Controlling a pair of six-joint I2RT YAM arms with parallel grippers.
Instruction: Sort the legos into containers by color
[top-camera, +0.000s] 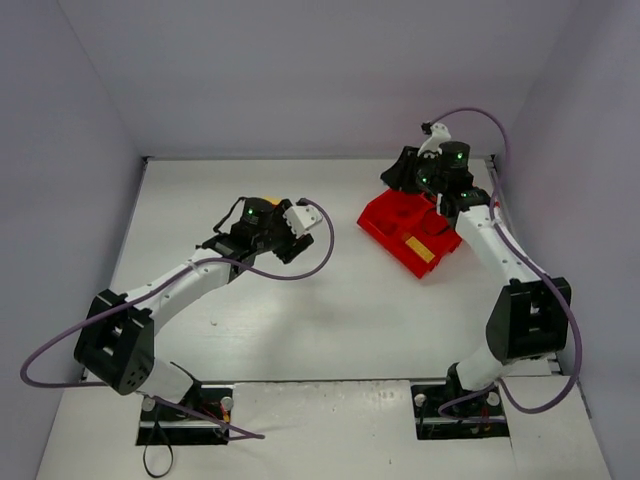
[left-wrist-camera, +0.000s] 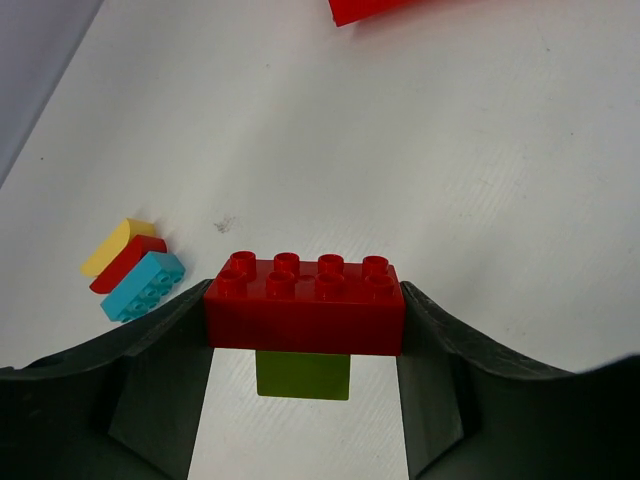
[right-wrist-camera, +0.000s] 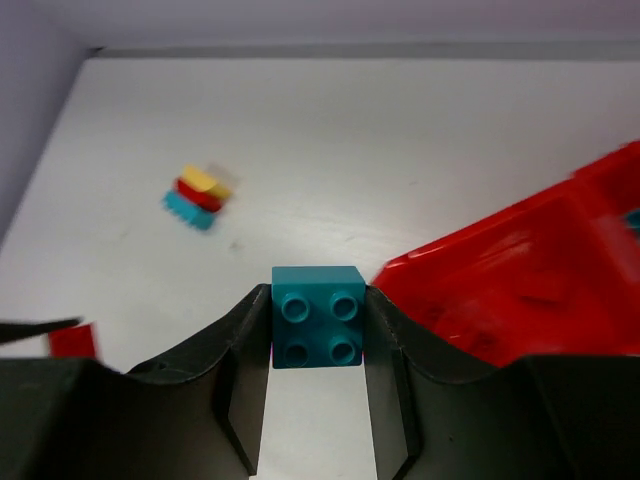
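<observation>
We count one red tray and six bricks across the wrist views. The left gripper clamps a red 2x4 brick, with a lime brick at its 6 o'clock. A yellow brick, a red brick and a cyan brick lie touching at its 9 o'clock. The right gripper clamps a teal 2x2 brick, and the tray is at its 3 o'clock. Only the top view shows a yellow piece in the tray.

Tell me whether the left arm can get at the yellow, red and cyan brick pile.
Probably yes for reach: only bare table separates the brick pile from the left end effector. But it is shut on a red eight-stud brick, so grasping looks unlikely.
</observation>
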